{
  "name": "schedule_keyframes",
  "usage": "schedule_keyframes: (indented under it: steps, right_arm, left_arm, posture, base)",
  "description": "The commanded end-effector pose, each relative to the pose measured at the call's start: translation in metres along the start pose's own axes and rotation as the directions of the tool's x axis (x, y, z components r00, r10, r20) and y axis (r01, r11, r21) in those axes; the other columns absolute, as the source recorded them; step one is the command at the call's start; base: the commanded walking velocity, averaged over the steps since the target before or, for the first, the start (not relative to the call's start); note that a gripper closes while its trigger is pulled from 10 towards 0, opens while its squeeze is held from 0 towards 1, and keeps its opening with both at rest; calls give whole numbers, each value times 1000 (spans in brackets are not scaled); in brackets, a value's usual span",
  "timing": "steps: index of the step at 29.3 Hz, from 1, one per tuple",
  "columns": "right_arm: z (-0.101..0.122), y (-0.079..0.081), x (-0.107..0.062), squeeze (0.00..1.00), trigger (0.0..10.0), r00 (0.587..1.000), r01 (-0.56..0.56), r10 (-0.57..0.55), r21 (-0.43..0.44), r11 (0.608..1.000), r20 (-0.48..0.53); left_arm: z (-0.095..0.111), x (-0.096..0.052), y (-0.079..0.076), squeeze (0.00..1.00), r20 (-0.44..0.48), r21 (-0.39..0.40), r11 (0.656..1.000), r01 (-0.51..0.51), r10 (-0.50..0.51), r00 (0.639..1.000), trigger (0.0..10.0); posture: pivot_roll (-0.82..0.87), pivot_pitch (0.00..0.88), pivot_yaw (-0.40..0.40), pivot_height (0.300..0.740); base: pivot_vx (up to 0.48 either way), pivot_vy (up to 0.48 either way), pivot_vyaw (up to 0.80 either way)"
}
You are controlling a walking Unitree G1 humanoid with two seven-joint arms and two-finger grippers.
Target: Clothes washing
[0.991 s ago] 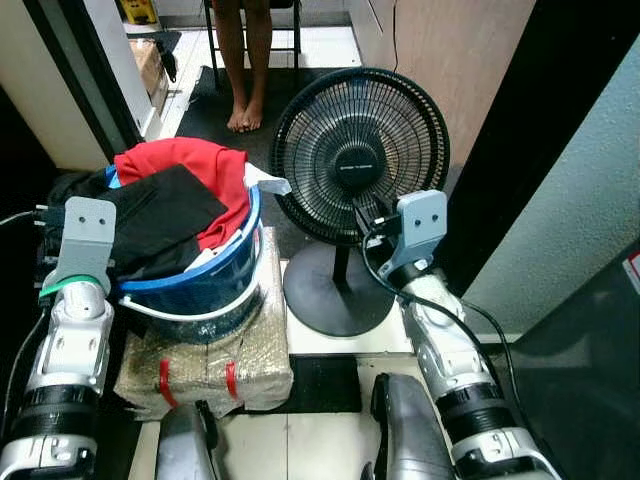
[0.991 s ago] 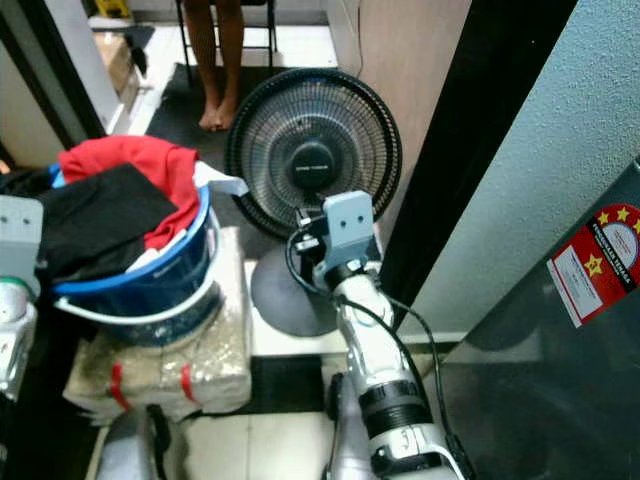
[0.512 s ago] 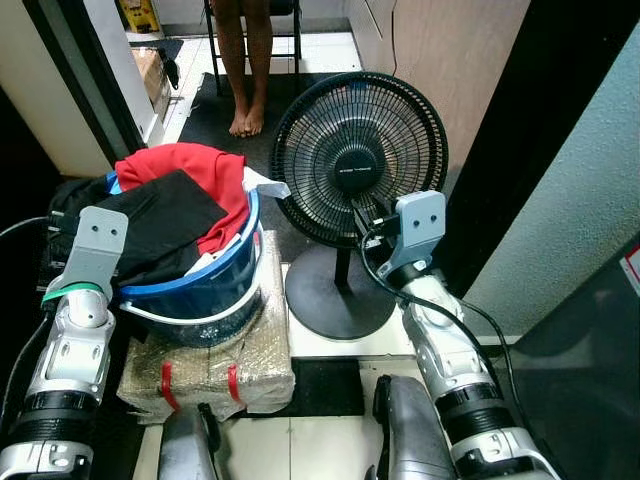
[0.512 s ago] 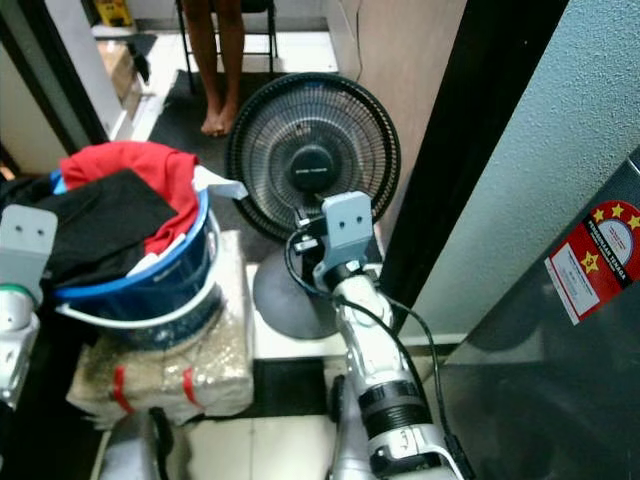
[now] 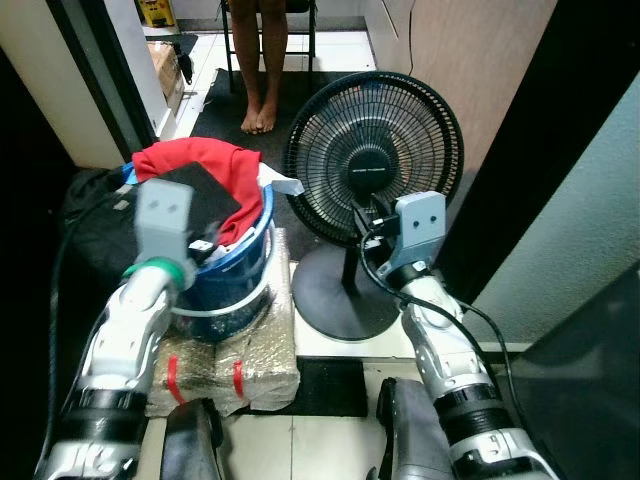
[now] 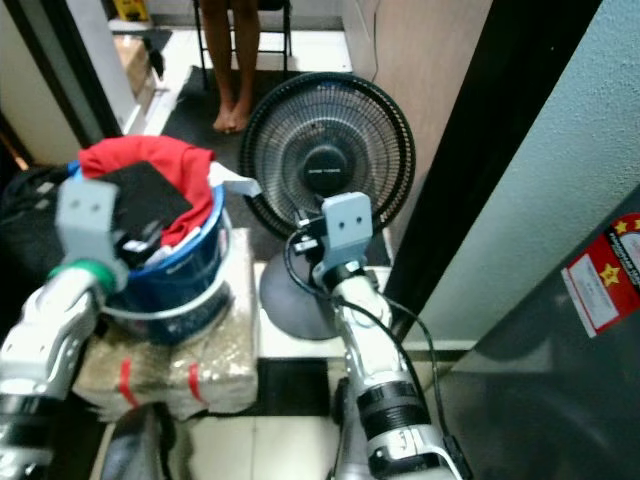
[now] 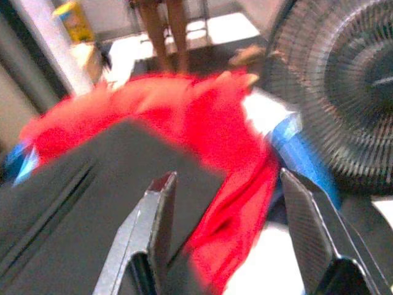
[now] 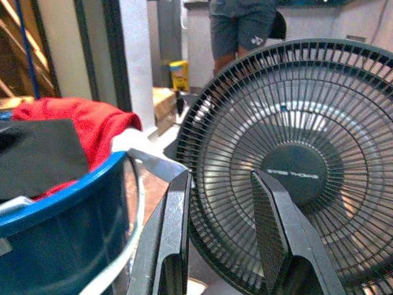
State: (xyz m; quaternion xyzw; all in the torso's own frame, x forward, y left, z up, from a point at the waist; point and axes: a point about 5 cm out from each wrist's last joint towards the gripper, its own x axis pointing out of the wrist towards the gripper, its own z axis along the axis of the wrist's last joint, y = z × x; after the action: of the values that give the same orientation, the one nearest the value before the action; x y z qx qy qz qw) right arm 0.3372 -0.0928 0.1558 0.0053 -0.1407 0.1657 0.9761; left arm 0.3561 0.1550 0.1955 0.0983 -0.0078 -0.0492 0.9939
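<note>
We see bright daylight on the far tiled floor [image 5: 335, 45], while the near left doorway sinks into deep shadow. Our left wrist view is motion-blurred, smearing the red cloth [image 7: 202, 123]; the right wrist view stays sharp.

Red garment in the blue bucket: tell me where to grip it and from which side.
Pinch the red garment at the bunched fold draped over the blue bucket rim on the fan side, coming from above. It sits high there, clear of the black cloth; the open left gripper already faces it.

clothes [image 5: 195, 175] in bucket [image 5: 235, 275], fan [image 5: 375, 170] to its R
</note>
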Motion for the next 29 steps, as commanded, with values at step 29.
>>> schedule_keyframes:
  steps: [29]
  right_arm:
    - [-7, -2, -5, 0, 10000, 1000, 16, -16, 4, 1000, -25]
  left_arm:
    - [-110, -43, 113, 0, -518, 291, 937, -196, 326, 791, 10000]
  posture:
    - [20, 18, 23, 395]
  base:
    - [0, 0, 0]
